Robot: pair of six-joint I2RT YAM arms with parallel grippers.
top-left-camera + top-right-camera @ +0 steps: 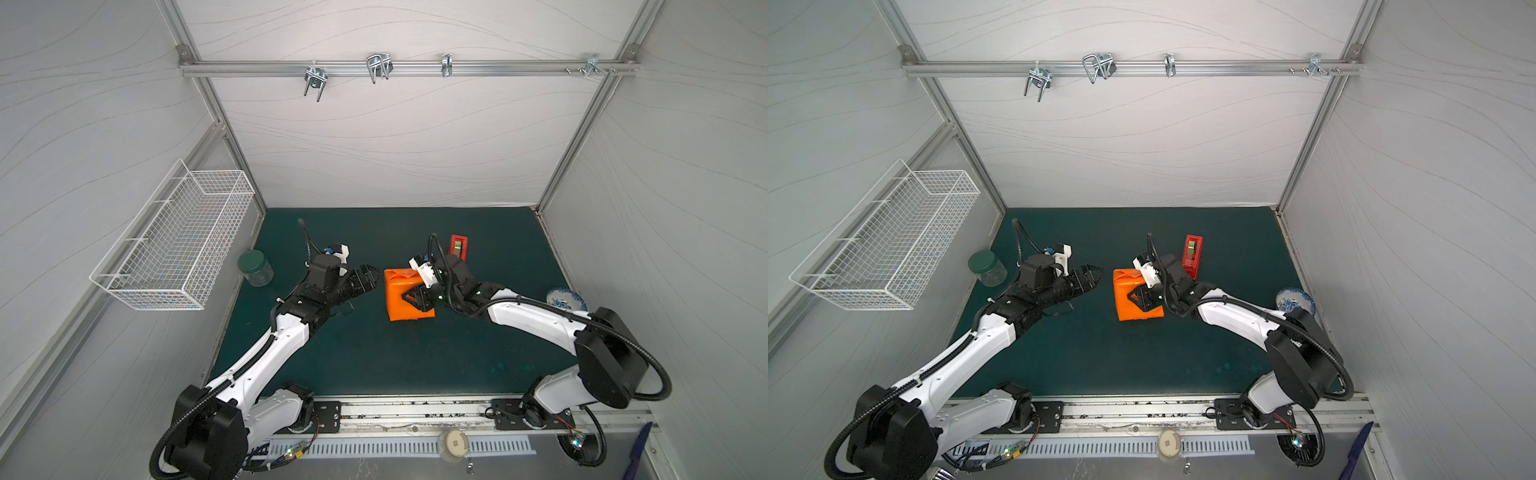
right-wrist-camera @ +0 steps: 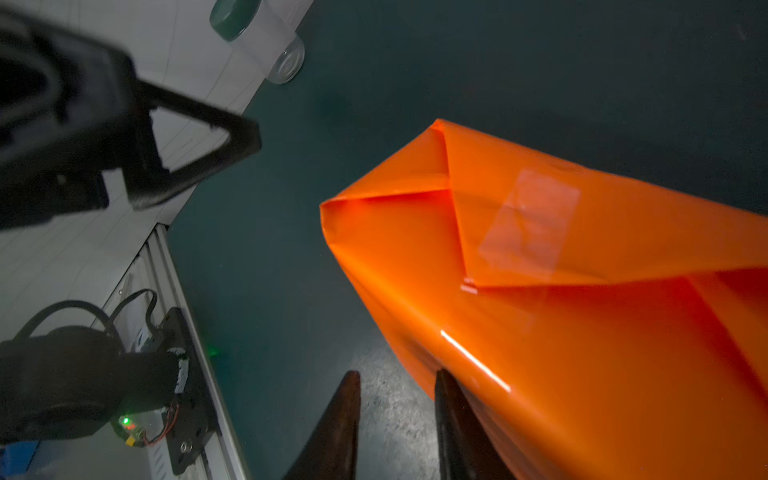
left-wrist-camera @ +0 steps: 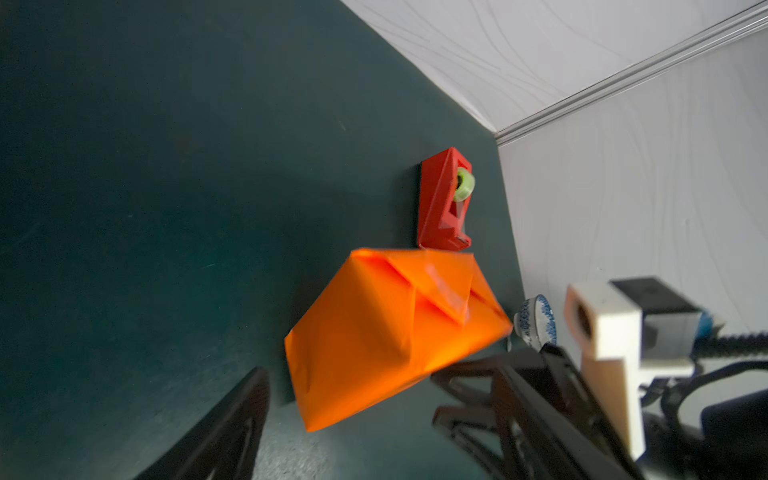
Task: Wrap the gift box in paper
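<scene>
- Paper, bright orange, encloses the gift box entirely. No olive cardboard shows in any view.
- The parcel sits on the green mat at mid-table, near the centre in both top views.
- From above the parcel's outline is near square, with no marked long axis. Its edges are turned a little off the table's edges.
- Right gripper is the nearer. In both top views it hangs over the parcel's right half. Its jaws stand partly apart with bare mat between them. One finger appears to rest against the parcel's side, and nothing is gripped.
- Left gripper is just beside the parcel's left edge, apart from it and pointing at it. Its jaws are wide and empty.
- Clear tape patch holds down a folded flap. A triangular end fold shows in the left wrist view.
- Red tape dispenser stands just behind the parcel's far right corner. It does not touch the parcel.
- Hidden: the parcel's right end under the right arm, and its underside. Whether those are sealed cannot be judged.
- The near edge of the left wrist view is blurred.
</scene>
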